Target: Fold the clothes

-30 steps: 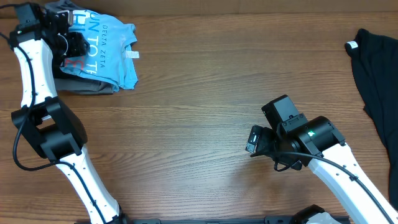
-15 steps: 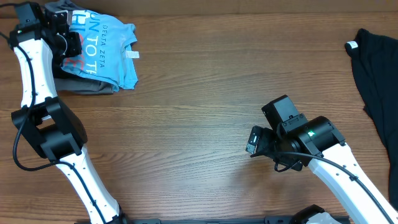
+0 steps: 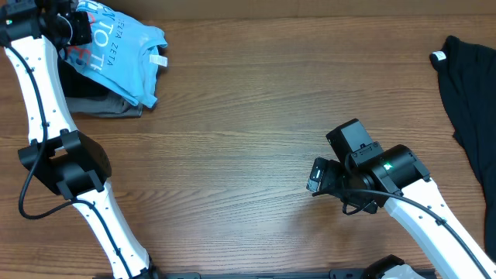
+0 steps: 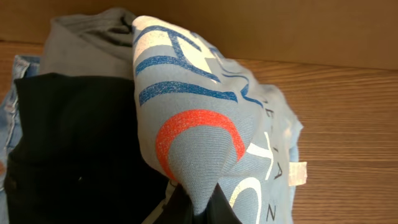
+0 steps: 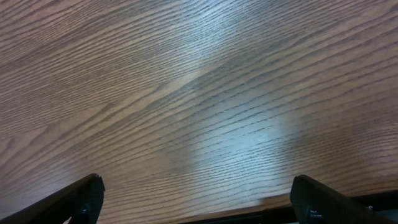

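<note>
A: Left gripper point(image 4: 193, 202): pinched tight on a fold of light blue cloth T-shirt point(image 4: 205, 124), coral-red and white lettering.
B: Location?
A: Far-left corner of brown wooden table point(image 3: 248, 116), draped over grey and black cloth pile point(image 4: 68, 143).
B: Right gripper point(image 5: 199, 193)?
A: Spread wide, nothing held, above wood at mid-right. Black cloth garment point(image 3: 469, 93) with white tag at right edge, well apart.

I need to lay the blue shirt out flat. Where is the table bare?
Bare wood runs across the middle of the table, between the blue T-shirt and the black garment, beyond the right end effector. Crowded: the far-left corner pile, and the right edge.
</note>
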Controlling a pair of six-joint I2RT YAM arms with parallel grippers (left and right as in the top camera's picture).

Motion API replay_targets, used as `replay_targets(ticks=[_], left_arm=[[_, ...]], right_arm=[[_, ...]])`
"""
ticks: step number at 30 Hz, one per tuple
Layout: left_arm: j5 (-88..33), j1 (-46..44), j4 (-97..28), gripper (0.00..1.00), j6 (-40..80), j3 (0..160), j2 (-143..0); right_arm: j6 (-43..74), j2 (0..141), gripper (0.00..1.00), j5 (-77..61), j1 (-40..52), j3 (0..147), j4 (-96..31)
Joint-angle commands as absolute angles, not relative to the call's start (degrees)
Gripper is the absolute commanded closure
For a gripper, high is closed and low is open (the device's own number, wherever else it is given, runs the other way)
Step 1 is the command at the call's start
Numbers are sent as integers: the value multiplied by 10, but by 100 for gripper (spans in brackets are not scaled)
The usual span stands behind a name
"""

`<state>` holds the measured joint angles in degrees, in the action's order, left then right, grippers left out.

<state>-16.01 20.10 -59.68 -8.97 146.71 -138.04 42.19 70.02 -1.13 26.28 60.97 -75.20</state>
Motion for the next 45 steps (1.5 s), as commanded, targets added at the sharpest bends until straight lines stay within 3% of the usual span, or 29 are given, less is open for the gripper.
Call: replay_targets(ticks=[1, 25, 30, 31, 35, 36, 45], left_arm=[[-103, 205, -589, 96, -66, 1484, -1380], [-90, 296, -528, 95, -64, 1455, -1385], [-90, 296, -499, 84, -64, 1421, -1385], [-90, 296, -493, 76, -63, 1410, -1385], [-88, 296, -478, 59, -62, 1379, -1385], [-88, 296, -478, 48, -62, 1375, -1385], [-119, 296, -486, 44, -19, 1374, -1385]], right_arm=[[422, 690, 0, -10, 261, 620, -753], [422, 690, 0, -14, 261, 620, -766], [429, 690, 0, -16, 261, 620, -767], [433, 690, 0, -16, 261, 620, -766], [433, 690, 0, -16, 261, 620, -767], [433, 690, 0, -16, 261, 620, -768], [433, 690, 0, -16, 261, 620, -770]])
